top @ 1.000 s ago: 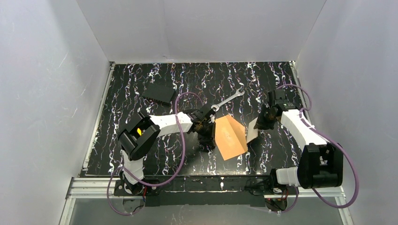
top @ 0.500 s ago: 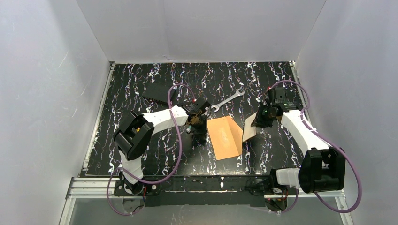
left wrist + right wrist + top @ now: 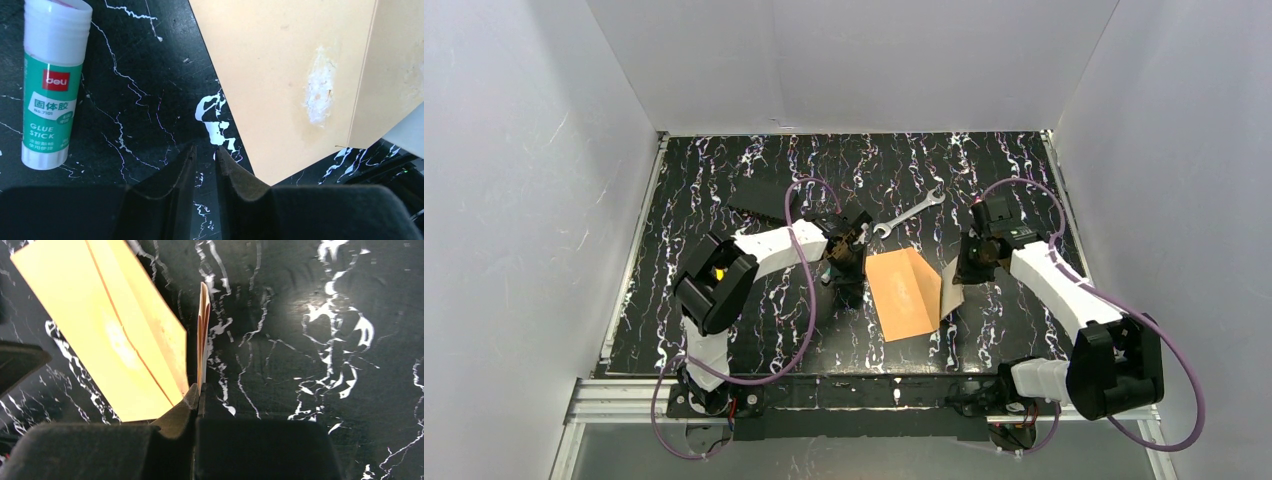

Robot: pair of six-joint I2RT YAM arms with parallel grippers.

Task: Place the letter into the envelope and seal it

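The orange-brown envelope [image 3: 904, 292] lies flat mid-table; it also shows in the left wrist view [image 3: 285, 75] and the right wrist view [image 3: 95, 325]. Its right part rises along a fold line toward my right gripper. My right gripper [image 3: 969, 268] is shut [image 3: 199, 387] on a thin cream sheet, the letter [image 3: 202, 330], held on edge at the envelope's right side [image 3: 951, 287]. My left gripper [image 3: 849, 262] hovers just left of the envelope's near-left corner, almost shut with a narrow gap [image 3: 205, 150], holding nothing.
A green and white glue stick [image 3: 52, 85] lies on the black marbled table left of the envelope. A silver wrench [image 3: 909, 212] lies behind the envelope. A flat black rectangular object [image 3: 762, 198] sits at the back left.
The envelope has shifted a little to the left. My left gripper came off its left edge and drew back. My right gripper carried the sheet left, still at the envelope's right edge.
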